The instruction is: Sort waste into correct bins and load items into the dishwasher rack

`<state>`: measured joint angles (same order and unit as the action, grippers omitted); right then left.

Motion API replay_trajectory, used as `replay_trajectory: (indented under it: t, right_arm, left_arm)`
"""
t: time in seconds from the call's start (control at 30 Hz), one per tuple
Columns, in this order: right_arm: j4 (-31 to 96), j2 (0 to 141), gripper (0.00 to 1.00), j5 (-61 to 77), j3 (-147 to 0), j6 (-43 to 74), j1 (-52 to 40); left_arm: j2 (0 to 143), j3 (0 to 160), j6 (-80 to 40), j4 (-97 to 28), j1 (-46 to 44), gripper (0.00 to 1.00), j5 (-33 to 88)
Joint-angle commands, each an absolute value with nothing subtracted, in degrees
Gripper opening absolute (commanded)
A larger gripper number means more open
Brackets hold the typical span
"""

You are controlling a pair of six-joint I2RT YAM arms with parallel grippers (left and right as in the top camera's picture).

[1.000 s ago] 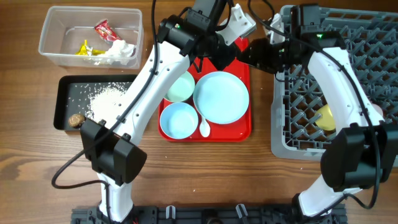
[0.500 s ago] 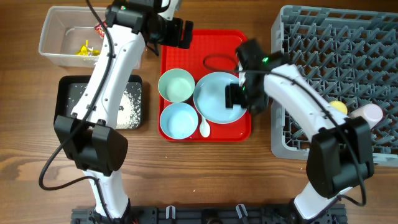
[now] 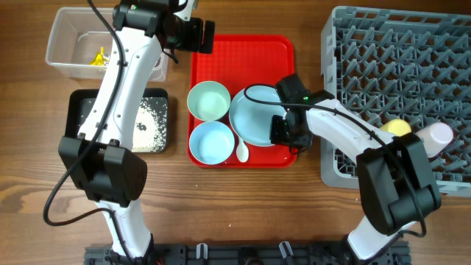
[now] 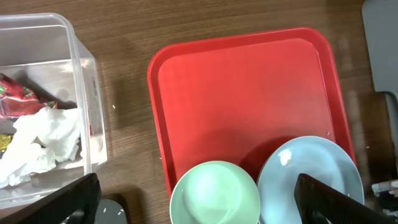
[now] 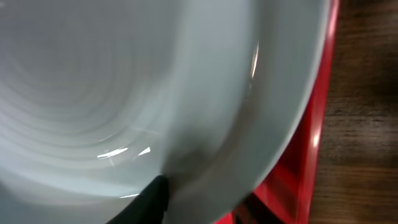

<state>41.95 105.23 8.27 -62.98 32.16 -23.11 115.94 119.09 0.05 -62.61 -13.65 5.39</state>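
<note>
Overhead shows the right pincer (image 3: pixel 284 131) at the rim of the light-blue plate (image 3: pixel 252 110) on the red tray (image 3: pixel 243 55); whether it is clamped cannot be told. Left pincer (image 3: pixel 207 37) hovers apart, empty. A shallow rim grip could let the plate slip, striking the white spoon (image 3: pixel 242 151).

Light-blue plate (image 3: pixel 254 118), green bowl (image 3: pixel 208 101), blue bowl (image 3: pixel 211 142), white spoon (image 3: pixel 242 151): centre. Yellow cup (image 3: pixel 397 127), pink cup (image 3: pixel 439 134): grey rack (image 3: pixel 397 44), right. Tissue (image 4: pixel 43 140): clear tub (image 3: pixel 59 37), upper left.
</note>
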Motion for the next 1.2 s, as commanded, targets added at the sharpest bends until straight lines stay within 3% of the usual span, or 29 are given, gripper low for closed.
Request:
replay_trajectory:
  t: [0.0, 0.07, 0.93, 1.17]
  right_arm:
    - [40.1, 106.02, 0.21, 6.02, -62.54, 33.04, -23.29]
    - [38.46, 106.02, 0.05, 5.93, -62.57, 32.97, -23.29]
    - [44.56, 88.44, 0.04, 5.89, -77.12, 22.85, -13.5]
    - [44.64, 85.01, 0.04, -3.05, -83.05, 22.41, 0.43]
  left_arm:
    - [116.05, 118.83, -0.49, -62.46, -13.61, 1.0, 4.84]
    - [116.05, 118.83, -0.49, -62.46, -13.61, 1.0, 4.84]
    - [116.05, 118.83, -0.49, -58.94, -13.61, 1.0, 4.84]
    - [116.05, 118.83, -0.51, -59.11, -13.61, 1.0, 4.89]
